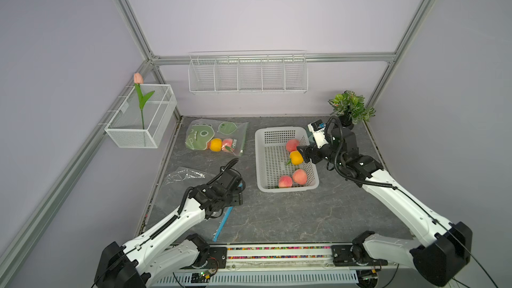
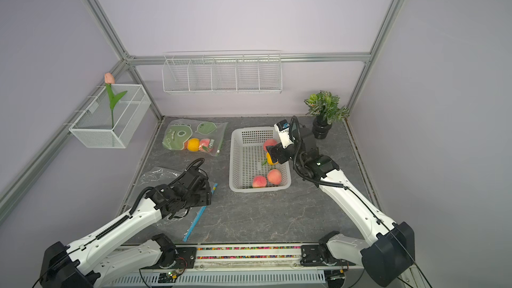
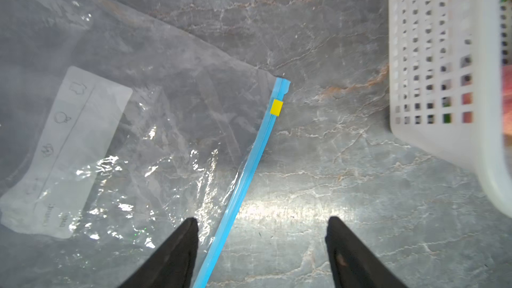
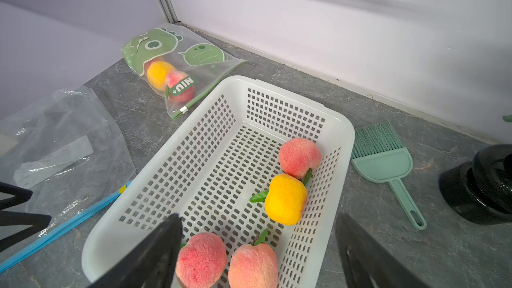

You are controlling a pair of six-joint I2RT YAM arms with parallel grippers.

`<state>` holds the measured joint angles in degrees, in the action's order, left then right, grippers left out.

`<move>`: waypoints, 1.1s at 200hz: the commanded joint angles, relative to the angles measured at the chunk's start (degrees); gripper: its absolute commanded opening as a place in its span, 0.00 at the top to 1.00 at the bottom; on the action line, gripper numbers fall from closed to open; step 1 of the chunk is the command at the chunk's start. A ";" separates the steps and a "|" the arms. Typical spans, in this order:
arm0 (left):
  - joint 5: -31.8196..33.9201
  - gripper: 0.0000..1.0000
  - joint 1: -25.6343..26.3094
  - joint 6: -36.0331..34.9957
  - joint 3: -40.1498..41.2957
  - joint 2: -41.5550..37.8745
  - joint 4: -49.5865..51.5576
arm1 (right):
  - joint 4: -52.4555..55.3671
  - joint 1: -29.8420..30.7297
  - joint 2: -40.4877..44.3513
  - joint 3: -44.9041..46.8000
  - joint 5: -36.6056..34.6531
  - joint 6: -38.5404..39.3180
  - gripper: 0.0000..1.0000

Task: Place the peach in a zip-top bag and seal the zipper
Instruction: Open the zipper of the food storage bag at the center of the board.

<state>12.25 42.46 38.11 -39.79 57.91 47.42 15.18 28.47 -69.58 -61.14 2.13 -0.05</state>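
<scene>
The left claw [image 3: 263, 220] hangs open over the grey marble-patterned surface [image 1: 291, 217], gripping nothing. Its two black fingers [image 3: 180, 250] stand on either side of the blue zipper strip [image 3: 249, 167] of a clear zip-top bag [image 3: 124, 78]. The bag lies flat and crumpled near the left edge, and a yellow slider [image 3: 276, 107] sits close to the strip's far end. The fingers do not touch the plastic. The right claw [image 4: 257, 217] is spread wide and empty, poised over the white basket [image 1: 288, 188] that stands in the middle of the surface. In that basket a yellow peach [image 4: 285, 199] lies against a pink peach [image 4: 299, 156] by the right-hand wall. Two further pink peaches, one redder [image 4: 201, 259] and one paler [image 4: 253, 264], rest side by side at the near end. Farther back on the left lies a dinosaur-printed bag [image 4: 205, 56] with a yellow and a pink fruit inside. A mint-green hand brush [image 4: 382, 162] lies just beside the basket, near a black pot [image 2: 321, 128] holding a leafy plant.
</scene>
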 commanded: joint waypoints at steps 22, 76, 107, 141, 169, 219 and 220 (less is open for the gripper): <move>4.34 0.28 3.32 4.66 2.61 4.03 -2.45 | 0.11 -0.43 0.98 1.38 -0.38 -1.56 0.11; 10.94 0.31 5.85 3.91 1.40 11.24 -1.62 | 0.03 -0.70 0.76 1.51 -0.42 -1.53 0.11; 14.33 0.33 6.46 4.11 0.49 14.49 -1.00 | 0.03 -0.89 0.92 1.81 -0.60 -1.53 0.11; 15.34 0.44 6.43 4.00 -0.53 18.28 -1.83 | 0.03 -1.17 1.33 2.51 -0.95 -1.46 0.11; 15.57 0.49 6.49 3.68 -2.11 22.28 -1.73 | -0.06 -1.43 1.80 2.83 -1.22 -1.26 0.11; 16.22 0.49 6.42 4.25 -4.16 27.17 -0.95 | -0.28 -1.71 1.82 3.07 -1.11 -1.36 0.11; 16.22 0.49 6.41 4.21 -4.20 27.35 -0.94 | -0.30 -1.68 1.82 3.10 -1.09 -1.35 0.11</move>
<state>26.17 48.73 40.93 -42.04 83.26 45.56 15.20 27.24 -68.84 -59.22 1.28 -0.08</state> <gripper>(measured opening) 0.515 0.890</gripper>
